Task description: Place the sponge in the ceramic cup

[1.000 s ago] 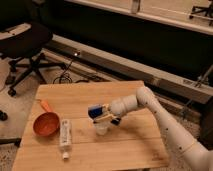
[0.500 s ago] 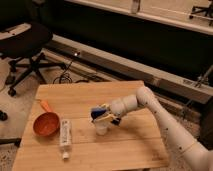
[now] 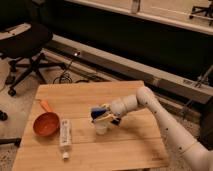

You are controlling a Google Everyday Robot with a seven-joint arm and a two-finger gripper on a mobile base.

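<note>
Clutter is lying left of the ceramic cup (image 3: 101,128) in the single camera view: a white tube (image 3: 65,135) is resting flat just to the cup's left, and farther left an orange bowl (image 3: 45,125) is sitting with its handle pointing toward the table's far edge. Neither one is touching the cup. The white arm (image 3: 152,111) is reaching in from the cup's right and crossing the tabletop there. The gripper (image 3: 102,115) is hovering directly above the cup, its fingers pinching the sponge (image 3: 96,112), which is hanging over the cup's mouth, not inside it. The cup is standing upright near the middle of a wooden table (image 3: 125,150) of pale planks. Beyond the cup, past the table's far edge, dark cables (image 3: 65,77) are trailing on the floor beside a long low rail (image 3: 130,67), and a black office chair (image 3: 25,40) is standing far off to the cup's upper left.
</note>
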